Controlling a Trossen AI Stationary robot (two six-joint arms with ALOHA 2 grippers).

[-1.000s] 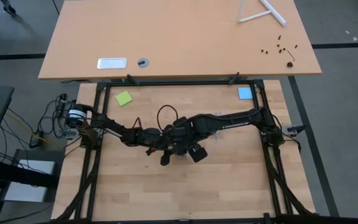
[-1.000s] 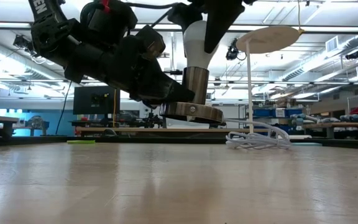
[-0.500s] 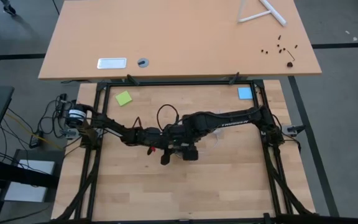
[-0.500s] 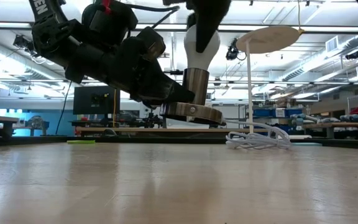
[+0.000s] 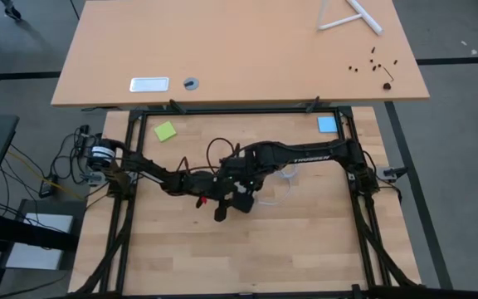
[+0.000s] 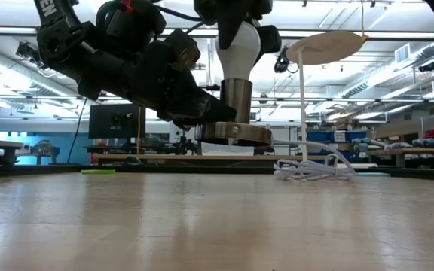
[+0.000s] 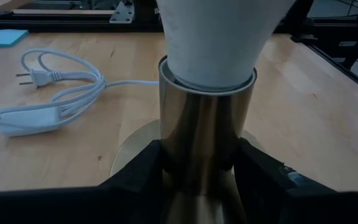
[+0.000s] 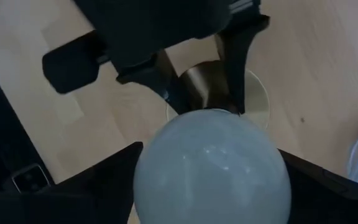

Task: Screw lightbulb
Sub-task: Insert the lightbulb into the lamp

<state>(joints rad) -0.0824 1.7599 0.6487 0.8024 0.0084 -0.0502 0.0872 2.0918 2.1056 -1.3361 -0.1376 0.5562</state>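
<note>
The white frosted lightbulb stands upright with its narrow end in the brass tube of the socket, which ends below in a round disc base. My left gripper is shut on the tube from the side. My right gripper is shut on the bulb from above. Both meet near the table's middle. The bulb's screw end is hidden inside the tube. My left gripper pinches the socket's brass tube between its two fingers, just above the disc base. The fingers come in about level and lie across the tube. The socket stands upright, its base clear of the table top. My right gripper holds the bulb's rounded upper part between its two fingers, one on each side. It comes from above, pointing down. The bulb stands upright with its lower end in the brass tube.
The socket's white cord, plug and switch lie in loops on the table toward the right. A green note and a blue note lie at the far corners. Black frame rails run along the table's sides.
My right gripper has turned about its downward axis over the bulb, and its arm has swung a little toward the table's left. The socket and my left gripper have stayed in place.
</note>
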